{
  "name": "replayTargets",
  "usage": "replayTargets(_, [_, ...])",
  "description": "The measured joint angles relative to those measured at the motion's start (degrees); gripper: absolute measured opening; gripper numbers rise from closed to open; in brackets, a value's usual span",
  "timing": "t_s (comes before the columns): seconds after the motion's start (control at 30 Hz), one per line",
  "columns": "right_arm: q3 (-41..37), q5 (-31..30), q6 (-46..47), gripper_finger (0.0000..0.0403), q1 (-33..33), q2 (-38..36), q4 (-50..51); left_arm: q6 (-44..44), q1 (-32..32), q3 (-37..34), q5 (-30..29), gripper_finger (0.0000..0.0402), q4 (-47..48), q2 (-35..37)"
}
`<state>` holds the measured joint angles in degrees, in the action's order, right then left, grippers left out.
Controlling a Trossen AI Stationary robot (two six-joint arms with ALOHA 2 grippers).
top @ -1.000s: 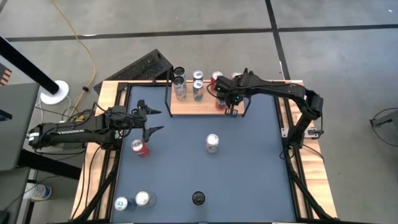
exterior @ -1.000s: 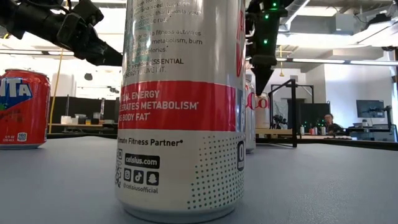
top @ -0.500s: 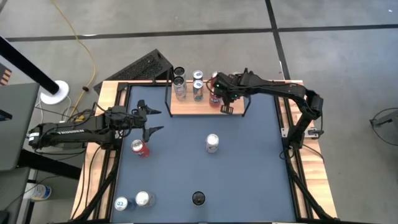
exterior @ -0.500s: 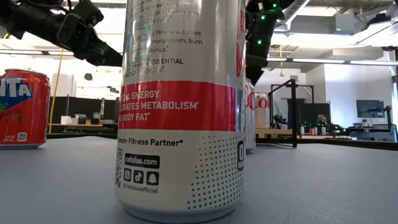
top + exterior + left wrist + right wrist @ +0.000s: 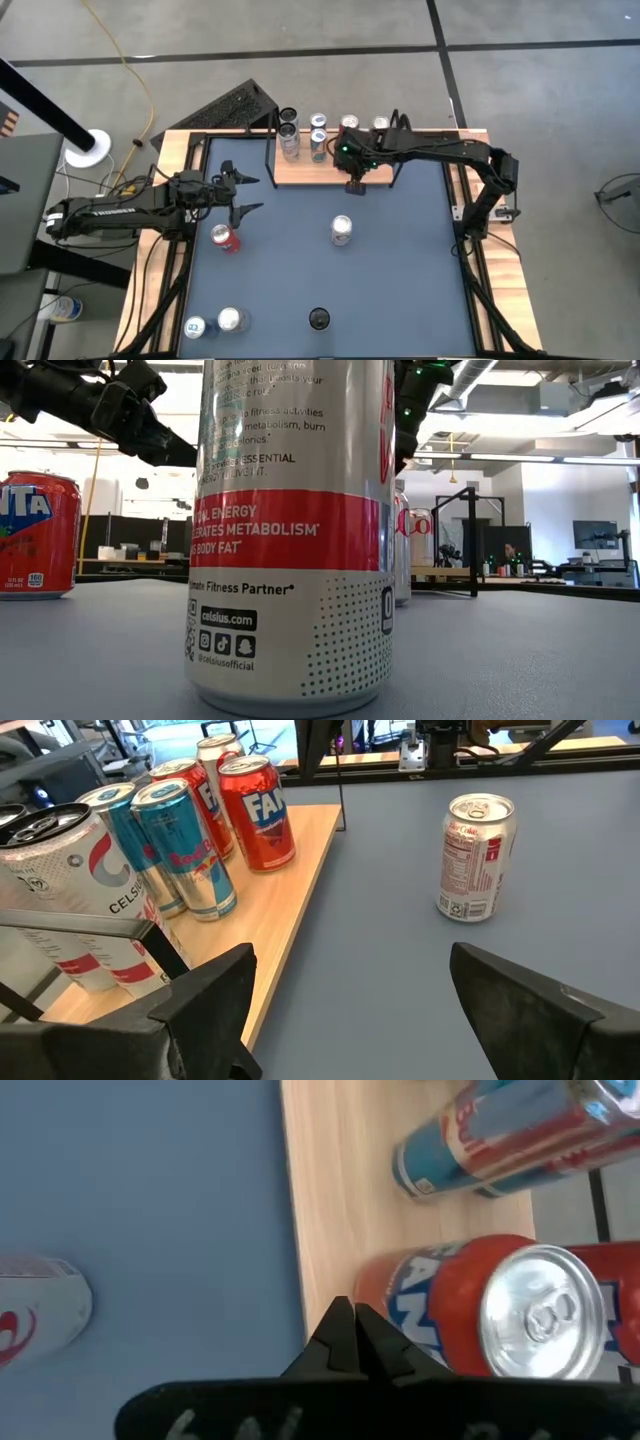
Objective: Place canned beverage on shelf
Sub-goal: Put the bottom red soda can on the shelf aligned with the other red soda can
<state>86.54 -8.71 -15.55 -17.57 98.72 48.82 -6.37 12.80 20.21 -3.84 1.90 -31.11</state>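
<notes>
The shelf (image 5: 310, 172), a light-wood board with black wire uprights, lies at the table's far side. Several cans stand upright on it, among them blue ones (image 5: 185, 840) and a red can (image 5: 470, 1310) near its right end. My right gripper (image 5: 357, 185) is shut and holds nothing. It hangs over the shelf's near edge, right beside that red can (image 5: 258, 815). My left gripper (image 5: 245, 195) waits open above the table's left side, with nothing between its fingers (image 5: 350, 1010). A white-and-red can (image 5: 341, 230) stands mid-table, and a red one (image 5: 225, 238) stands near the left gripper.
Two more cans (image 5: 232, 320) stand at the near left corner, beside a dark round thing (image 5: 318, 320). A tall white-and-red can (image 5: 290, 530) fills the middle of the low view and hides most of the shelf. Bare blue mat (image 5: 410, 270) lies on the right.
My right gripper, still shut, has swung from the shelf's right end toward the table's left along the shelf's near edge and has tipped its wrist. In the low view its tip has gone up and behind the big can. No can has moved.
</notes>
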Motion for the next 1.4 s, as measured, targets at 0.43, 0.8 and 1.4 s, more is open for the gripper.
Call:
replayTargets(0.43, [0.02, -0.11, 0.04, 0.0000, -4.14, 0.02, -0.48, -0.02, 0.00, 0.00, 0.00, 0.0322, -0.01, 0.00])
replayTargets(0.8, [0.02, -0.07, 0.50, 0.0000, -5.35, 0.05, -1.77, -0.02, 0.00, 0.00, 0.00, 0.0322, 0.13, 0.00])
replayTargets(1.4, [0.02, -1.44, -0.79, 0.0000, -3.54, 4.65, -6.45, -0.18, 0.00, 0.00, 0.00, 0.0322, 0.50, 0.00])
